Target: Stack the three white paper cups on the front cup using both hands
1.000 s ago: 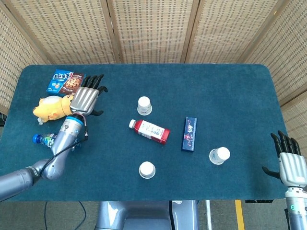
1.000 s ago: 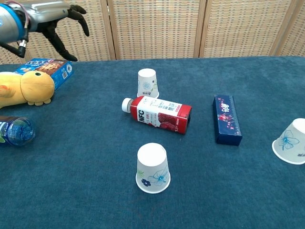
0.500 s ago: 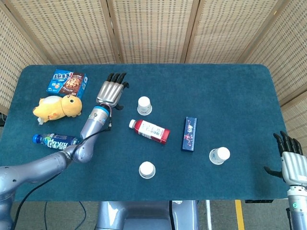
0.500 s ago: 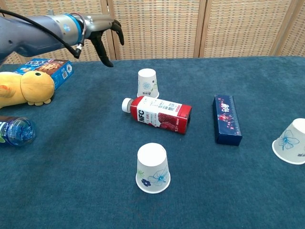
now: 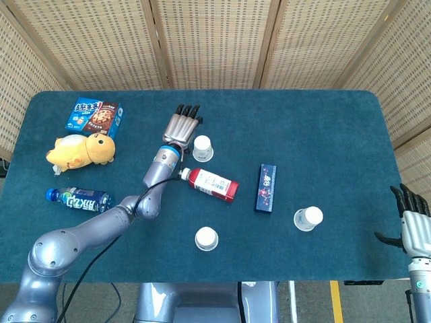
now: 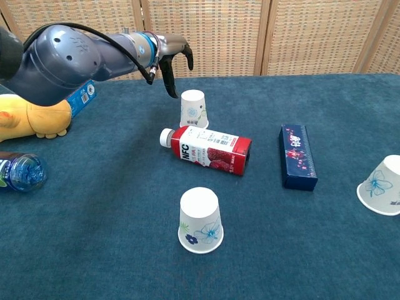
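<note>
Woven cane screens back a blue-felt desk (image 5: 323,128). Left arm reaches across it; left hand (image 5: 182,125) hovers just beside the rear cup (image 5: 203,148), fingers spread and drooping, holding nothing. Right hand (image 5: 415,222) hangs off the desk's right edge, fingers apart, empty. Front cup (image 6: 200,220) stands inverted near the desk's front; right cup (image 6: 381,185) stands inverted by the right edge.

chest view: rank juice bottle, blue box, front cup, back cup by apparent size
1. juice bottle
2. front cup
3. blue box
4. back cup
The two cups may be the same size; the front one is simply nearer the camera.
</note>
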You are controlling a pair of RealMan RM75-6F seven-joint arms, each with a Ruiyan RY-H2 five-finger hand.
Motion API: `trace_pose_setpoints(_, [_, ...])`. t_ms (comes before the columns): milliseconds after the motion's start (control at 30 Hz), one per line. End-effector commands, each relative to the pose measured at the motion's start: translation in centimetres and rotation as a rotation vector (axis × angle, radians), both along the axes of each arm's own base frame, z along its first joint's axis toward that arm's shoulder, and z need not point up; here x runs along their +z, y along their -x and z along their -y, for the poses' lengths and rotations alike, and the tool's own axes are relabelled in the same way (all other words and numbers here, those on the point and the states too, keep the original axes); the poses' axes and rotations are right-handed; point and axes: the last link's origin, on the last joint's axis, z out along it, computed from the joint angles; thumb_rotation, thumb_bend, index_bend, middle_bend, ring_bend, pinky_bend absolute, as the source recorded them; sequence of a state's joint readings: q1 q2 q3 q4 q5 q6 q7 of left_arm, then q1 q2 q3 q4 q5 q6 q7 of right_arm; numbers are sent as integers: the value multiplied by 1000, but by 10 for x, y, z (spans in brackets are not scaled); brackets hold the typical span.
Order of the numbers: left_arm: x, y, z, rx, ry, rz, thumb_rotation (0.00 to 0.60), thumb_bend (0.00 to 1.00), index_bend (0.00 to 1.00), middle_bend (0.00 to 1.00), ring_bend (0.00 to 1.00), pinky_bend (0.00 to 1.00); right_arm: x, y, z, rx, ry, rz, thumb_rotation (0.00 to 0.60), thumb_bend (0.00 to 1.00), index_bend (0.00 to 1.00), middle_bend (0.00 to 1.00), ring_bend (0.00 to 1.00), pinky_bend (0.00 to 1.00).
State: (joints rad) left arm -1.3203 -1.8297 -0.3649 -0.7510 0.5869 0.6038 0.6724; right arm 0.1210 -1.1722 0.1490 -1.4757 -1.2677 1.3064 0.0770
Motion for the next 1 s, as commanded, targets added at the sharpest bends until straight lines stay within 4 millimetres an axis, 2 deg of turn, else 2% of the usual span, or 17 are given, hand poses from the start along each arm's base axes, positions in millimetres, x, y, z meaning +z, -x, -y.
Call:
trace_pose_setpoints(33, [-15, -9, 0, -1, 29, -14, 600, 192, 251, 0, 0, 21, 3, 0, 0, 3, 14, 5, 600, 134, 0, 0, 0, 0])
trace_pose_setpoints(167, [-24, -12, 0, 2, 40, -33, 600, 196, 282, 0, 0, 21, 7, 0, 0, 9, 29, 16, 600, 134, 0, 0, 0, 0])
trace_pose_setpoints(500, [-35, -12, -2, 15, 52, -48, 600, 195, 280, 0, 0, 21, 12, 5, 0, -10, 47, 28, 600, 134, 0, 0, 0, 0])
trace_pose_setpoints(1000, [-44, -7, -1, 14, 53, -72, 600, 201, 448, 0, 0, 21, 19, 6, 0, -2, 79, 43, 600, 134, 0, 0, 0, 0])
